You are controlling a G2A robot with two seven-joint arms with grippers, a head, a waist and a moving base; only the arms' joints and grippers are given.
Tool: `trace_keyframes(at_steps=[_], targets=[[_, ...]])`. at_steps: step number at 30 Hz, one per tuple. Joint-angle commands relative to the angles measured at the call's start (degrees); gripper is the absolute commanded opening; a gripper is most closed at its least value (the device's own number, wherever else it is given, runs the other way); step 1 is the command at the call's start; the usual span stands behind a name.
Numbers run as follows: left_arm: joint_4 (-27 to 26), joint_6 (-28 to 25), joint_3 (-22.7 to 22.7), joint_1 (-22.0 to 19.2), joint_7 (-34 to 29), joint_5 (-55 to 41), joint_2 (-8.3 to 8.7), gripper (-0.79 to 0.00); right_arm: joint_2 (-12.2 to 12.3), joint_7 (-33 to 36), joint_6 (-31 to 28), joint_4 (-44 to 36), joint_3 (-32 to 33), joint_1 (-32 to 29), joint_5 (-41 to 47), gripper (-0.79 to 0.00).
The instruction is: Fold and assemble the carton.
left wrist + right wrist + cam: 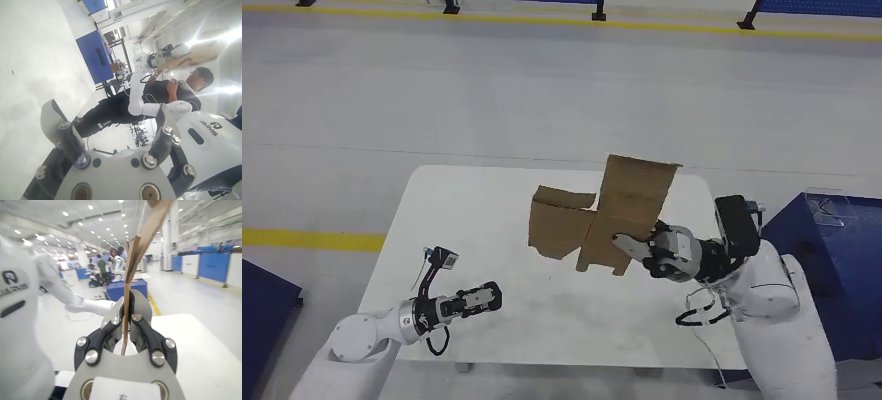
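Observation:
A flat brown cardboard carton (602,215) hangs in the air above the white table (472,215), its flaps spread toward the table's middle. My right gripper (630,243) is shut on the carton's near right edge; in the right wrist view the cardboard sheet (132,262) runs edge-on between the closed fingers (140,311). My left gripper (487,297) is held well above the table's front left part, well apart from the carton, open with nothing between its fingers (54,111). The left wrist view shows the carton (196,56) far off in the other gripper.
A blue cabinet (822,260) stands just right of the table. A yellow floor line (312,238) runs to the left. The table's bare surface lies under and left of the carton.

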Motion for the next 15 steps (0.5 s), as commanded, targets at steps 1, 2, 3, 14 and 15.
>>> trace_keyframes(at_steps=[1,2,3,14,15], targets=[[0.00,0.00,0.00,0.00,0.00,0.00,0.00,0.000,-0.41,-13.96,0.00,-3.59,3.86,-0.34,-21.60,-0.785],[0.00,0.00,0.00,0.00,0.00,0.00,0.00,0.000,-0.61,-19.73,0.00,-4.80,4.75,-0.74,-28.05,-0.785],[0.00,0.00,0.00,0.00,0.00,0.00,0.00,0.000,-0.70,-25.31,0.00,-6.93,6.28,-0.41,-36.73,-0.785],[0.00,0.00,0.00,0.00,0.00,0.00,0.00,0.000,1.24,-83.87,45.21,-9.01,4.66,-11.28,-120.29,-0.785],[0.00,0.00,0.00,0.00,0.00,0.00,0.00,0.000,1.38,-84.84,49.08,-8.77,4.56,-11.69,-123.64,-0.785]])
